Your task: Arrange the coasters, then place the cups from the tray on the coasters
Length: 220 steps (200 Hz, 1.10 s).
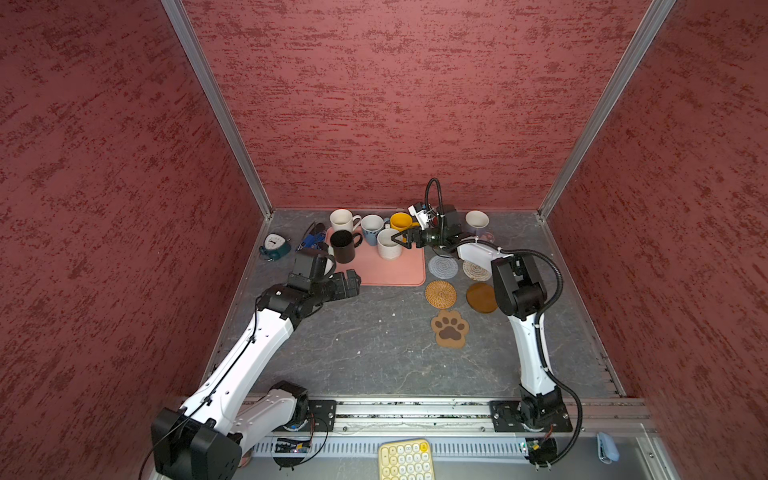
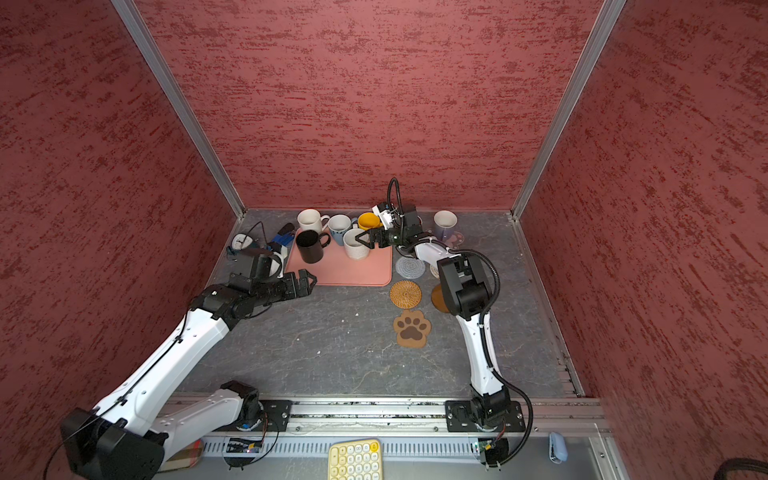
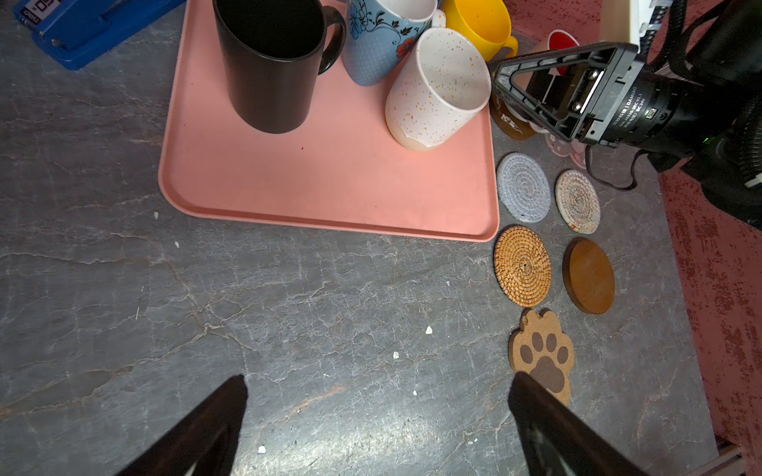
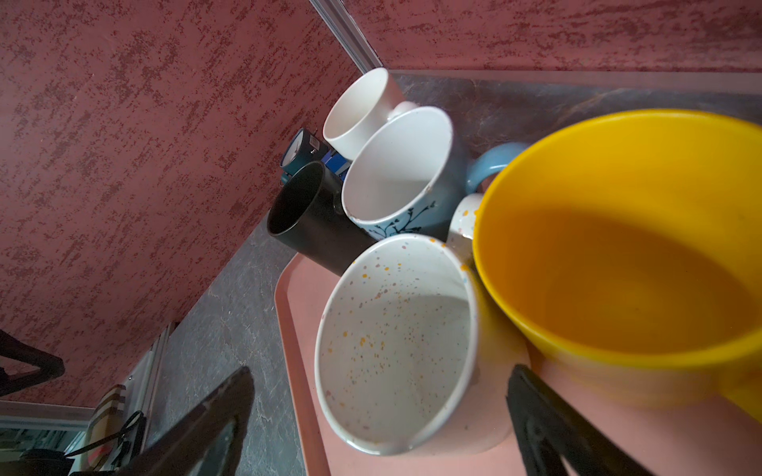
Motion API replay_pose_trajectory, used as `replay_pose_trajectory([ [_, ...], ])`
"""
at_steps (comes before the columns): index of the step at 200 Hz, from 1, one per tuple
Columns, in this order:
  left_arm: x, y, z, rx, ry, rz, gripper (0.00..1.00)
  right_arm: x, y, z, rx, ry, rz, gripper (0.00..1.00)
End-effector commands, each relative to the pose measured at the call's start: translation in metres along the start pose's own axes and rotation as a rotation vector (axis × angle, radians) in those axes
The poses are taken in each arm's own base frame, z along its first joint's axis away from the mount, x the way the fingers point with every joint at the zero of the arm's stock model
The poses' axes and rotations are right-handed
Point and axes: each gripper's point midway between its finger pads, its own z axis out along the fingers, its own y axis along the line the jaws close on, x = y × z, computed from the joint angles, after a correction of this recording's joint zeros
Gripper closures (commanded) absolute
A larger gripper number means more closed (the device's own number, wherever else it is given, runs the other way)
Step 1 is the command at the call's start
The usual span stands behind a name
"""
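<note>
I see a small teal alarm clock [image 1: 274, 246] beside a blue stapler-like tool [image 1: 311, 241] on the grey marbled tabletop [image 1: 374, 353], with a pale yellow keypad [image 1: 405, 459] out front.

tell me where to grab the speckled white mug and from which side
Pinch the rim wall of the speckled white mug on the side facing the right gripper, one finger inside, one outside. It stands upright, mouth open. Its handle points back between the light blue mug and yellow mug, likely boxed in.

Grey marbled tabletop [image 1: 374, 353], salmon tray [image 1: 382, 272], loose coasters [image 1: 440, 294] beside it, teal clock [image 1: 274, 245]
</note>
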Motion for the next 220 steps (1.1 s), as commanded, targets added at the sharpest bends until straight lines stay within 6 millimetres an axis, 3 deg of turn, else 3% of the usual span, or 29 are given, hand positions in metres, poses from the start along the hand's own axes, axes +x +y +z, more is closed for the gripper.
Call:
replay_pose_trajectory([
  [1,-0.004,-0.001,-0.001,0.001,-0.004,0.020,0.00,-0.003,0.012,0.008,-0.061,0.003,-0.035,0.03],
  [83,-0.001,0.001,-0.009,0.001,-0.015,0.019,0.00,0.012,0.025,0.022,-0.076,0.050,-0.065,0.04],
  [220,0.009,0.010,-0.024,-0.008,-0.041,0.009,0.00,0.040,0.079,0.035,-0.110,0.080,-0.119,0.05],
])
